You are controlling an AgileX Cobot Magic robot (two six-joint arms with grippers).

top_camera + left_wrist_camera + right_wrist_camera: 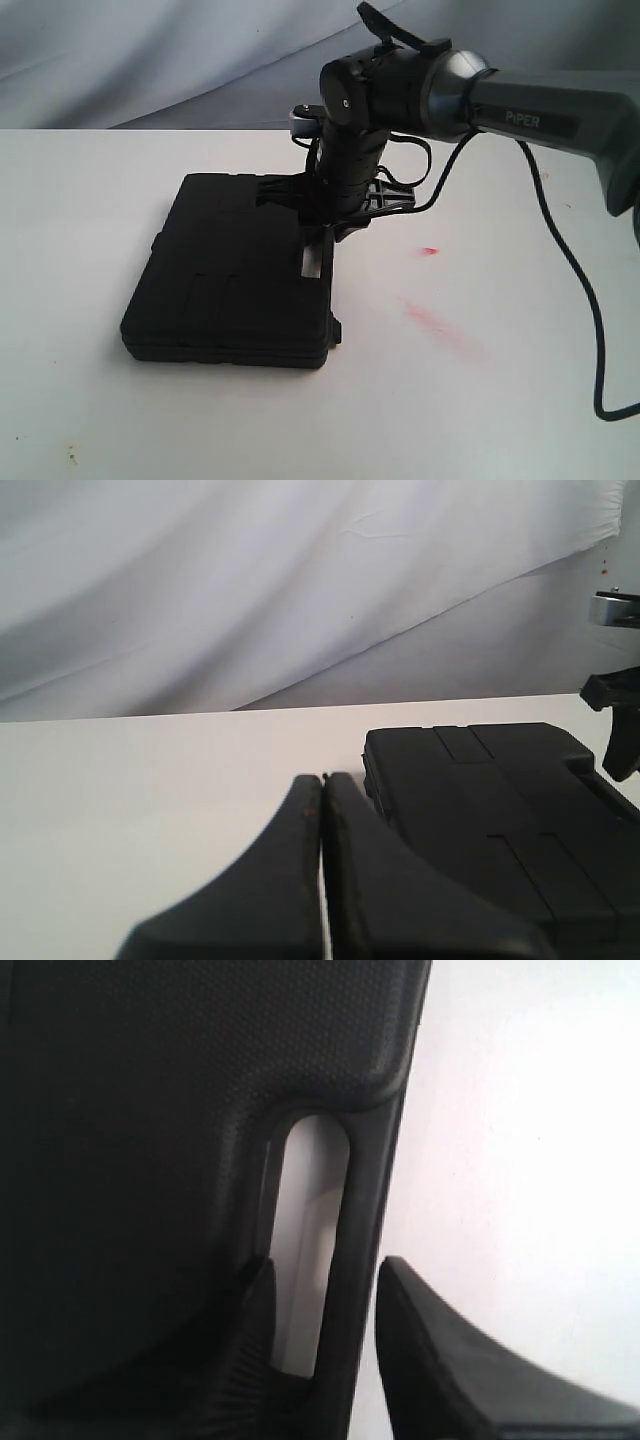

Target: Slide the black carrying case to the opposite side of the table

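The matte black case (230, 270) lies flat on the white table (450, 400), left of centre. My right gripper (325, 238) reaches down onto its right edge at the slot handle (312, 1240). The jaws straddle the handle bar: one finger (250, 1310) sits at the slot side, the other (420, 1340) outside the edge, with a thin gap showing. My left gripper (322, 778) is shut and empty, raised well over the table (150, 780) beside the case (500, 800). The exterior view does not show it.
Red smears (440, 325) mark the table right of the case. The right arm (540, 110) comes in from the upper right, trailing a black cable (590, 330). Grey cloth (150, 60) hangs behind the table's far edge.
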